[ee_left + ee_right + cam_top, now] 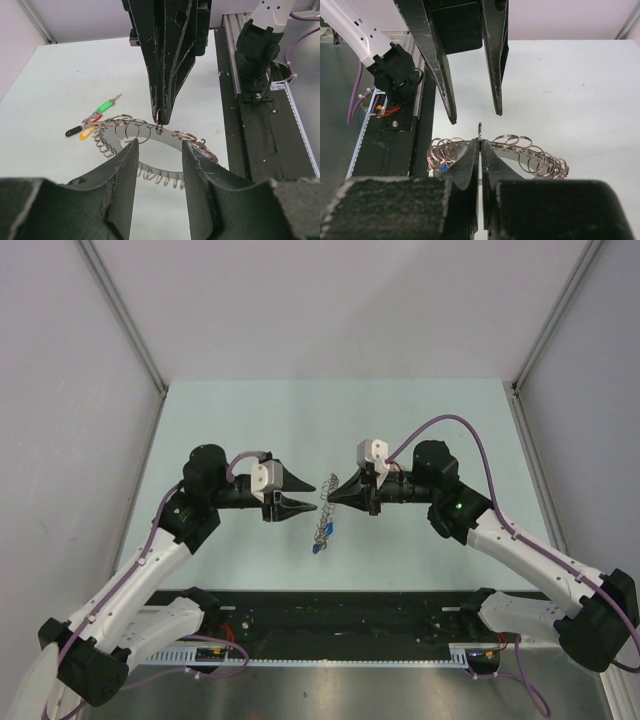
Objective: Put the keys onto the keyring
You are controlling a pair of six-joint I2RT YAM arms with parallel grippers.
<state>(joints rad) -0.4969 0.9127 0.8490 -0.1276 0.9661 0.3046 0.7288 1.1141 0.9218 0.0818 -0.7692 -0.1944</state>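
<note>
The keyring hangs above the worktop, pinched at its rim by the right gripper, whose fingers are pressed together on the flat grey band. The left gripper faces the keyring from the other side. Its fingers are spread, one on each side of the pinched spot, and its tips stand just short of the band. A fringe of small silvery rings lines the keyring's rim, too crowded to count.

Six keys show. Two blue keys sit at the keyring's near end. A green key, a reddish key, a black key and a yellow key cluster on the worktop. I cannot tell whether either blue key is threaded on.

Below the keyring the worktop is pale and smooth. Nearer than the keyring, a black rail carries the two arm bases. Beyond the keyring and to either side of it, plain white walls in metal framing close the space.

The count is one keyring, six keys and two grippers.
</note>
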